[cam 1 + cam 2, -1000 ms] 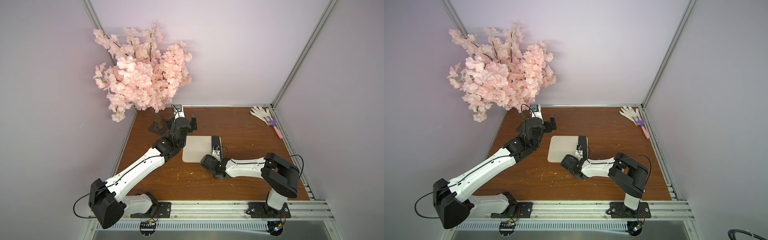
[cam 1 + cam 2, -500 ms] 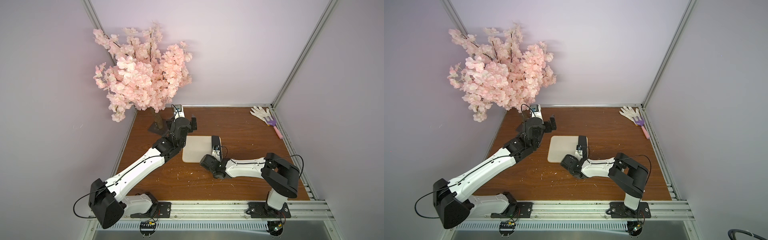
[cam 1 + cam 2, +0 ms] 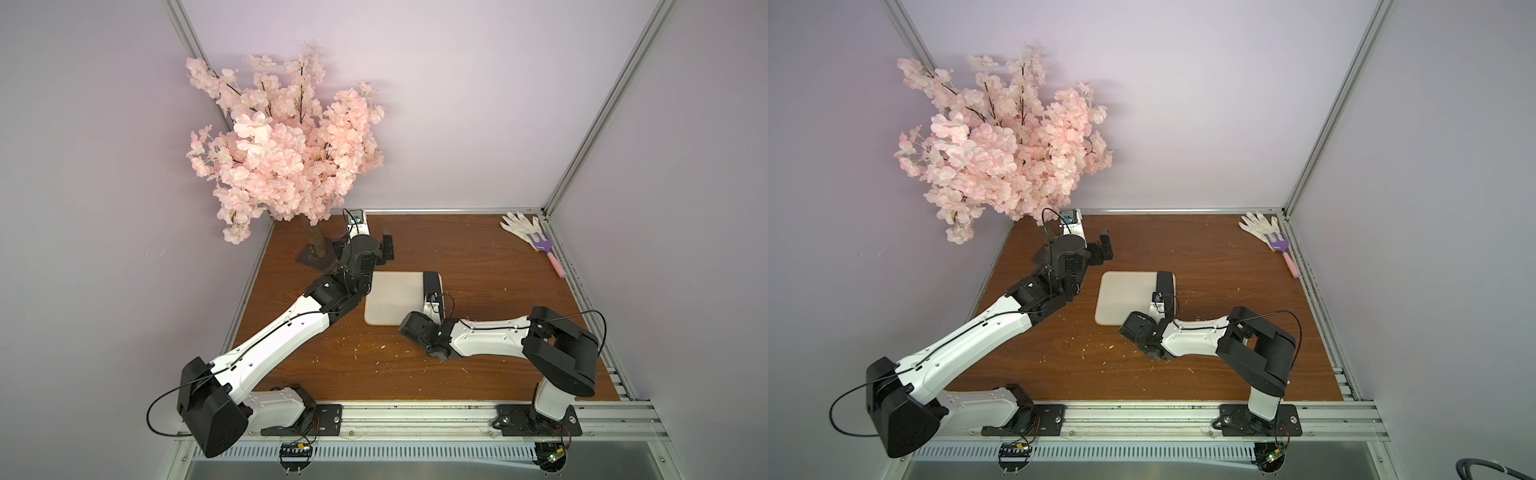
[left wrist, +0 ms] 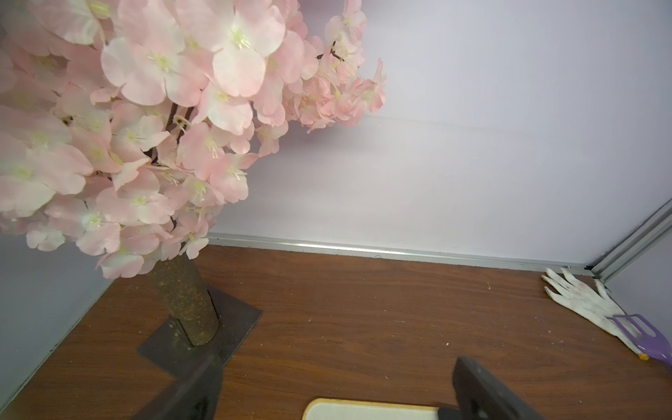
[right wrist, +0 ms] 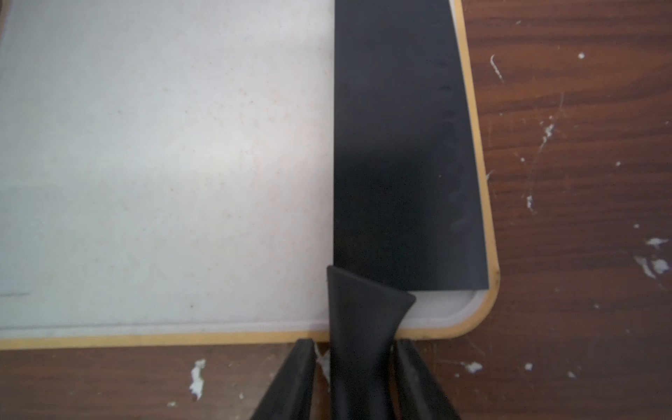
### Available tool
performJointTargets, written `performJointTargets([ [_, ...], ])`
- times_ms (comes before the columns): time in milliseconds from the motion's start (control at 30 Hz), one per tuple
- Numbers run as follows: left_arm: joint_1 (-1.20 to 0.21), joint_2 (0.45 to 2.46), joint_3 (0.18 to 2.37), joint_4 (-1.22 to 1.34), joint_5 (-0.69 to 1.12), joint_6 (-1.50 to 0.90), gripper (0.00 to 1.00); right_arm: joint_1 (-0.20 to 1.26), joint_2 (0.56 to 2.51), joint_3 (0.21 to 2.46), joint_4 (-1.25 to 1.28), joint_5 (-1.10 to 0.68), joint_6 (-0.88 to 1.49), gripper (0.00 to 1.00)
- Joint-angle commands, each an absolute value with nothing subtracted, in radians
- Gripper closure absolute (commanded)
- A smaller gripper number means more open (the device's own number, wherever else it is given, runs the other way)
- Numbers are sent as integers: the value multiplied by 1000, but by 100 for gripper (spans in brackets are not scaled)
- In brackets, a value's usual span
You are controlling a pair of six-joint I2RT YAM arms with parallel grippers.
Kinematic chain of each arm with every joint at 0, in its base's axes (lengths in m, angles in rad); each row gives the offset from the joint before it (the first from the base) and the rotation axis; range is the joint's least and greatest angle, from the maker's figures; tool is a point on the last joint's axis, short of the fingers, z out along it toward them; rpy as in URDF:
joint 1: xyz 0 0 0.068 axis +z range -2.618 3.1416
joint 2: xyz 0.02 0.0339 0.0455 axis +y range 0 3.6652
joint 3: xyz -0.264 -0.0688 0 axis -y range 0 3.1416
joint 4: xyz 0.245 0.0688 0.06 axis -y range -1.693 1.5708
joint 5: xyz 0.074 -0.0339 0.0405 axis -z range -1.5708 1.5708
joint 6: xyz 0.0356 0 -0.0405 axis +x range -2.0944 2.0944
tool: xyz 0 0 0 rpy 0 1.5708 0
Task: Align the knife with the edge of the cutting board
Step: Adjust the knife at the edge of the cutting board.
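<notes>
I had the right gripper (image 5: 353, 343) straddling the knife (image 5: 400, 145) along the cutting board (image 5: 163, 163) edge; clamped or not, I couldn't tell. The left gripper (image 4: 338, 371) jaws stood apart.

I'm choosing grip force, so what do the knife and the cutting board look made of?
The knife: blade and handle are uniformly matte black with no glint. It is likely coated metal or ceramic with a plastic handle, but the look leaves it open. The cutting board: smooth cream-white top with a tan rim, faintly stained. It looks like plastic, perhaps a composite.
</notes>
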State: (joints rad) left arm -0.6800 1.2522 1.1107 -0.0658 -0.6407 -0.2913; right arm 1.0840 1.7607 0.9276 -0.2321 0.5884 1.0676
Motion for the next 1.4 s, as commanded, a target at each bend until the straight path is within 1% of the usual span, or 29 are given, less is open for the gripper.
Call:
performJointTargets([
  [0,-669,1248,1105,-60,-661,-290,0,1100,1748,939,-264,627,1080,57],
  [167,-669,1248,1105,-59,-665,-289,0,1110,1731,927,-268,626,1087,53],
  [400,-669,1250,1104,-57,-667,-286,0,1136,1722,906,-275,628,1111,53],
  [767,-669,1252,1104,-57,-670,-286,0,1156,1726,864,-263,627,1146,58],
  [967,-669,1252,1103,-56,-672,-283,0,1164,1738,873,-267,640,1160,61],
  [1233,-669,1253,1104,-57,-672,-283,0,1167,1758,891,-279,658,1180,62],
  [1367,-669,1249,1103,-55,-677,-282,0,1167,1767,897,-276,661,1181,65],
])
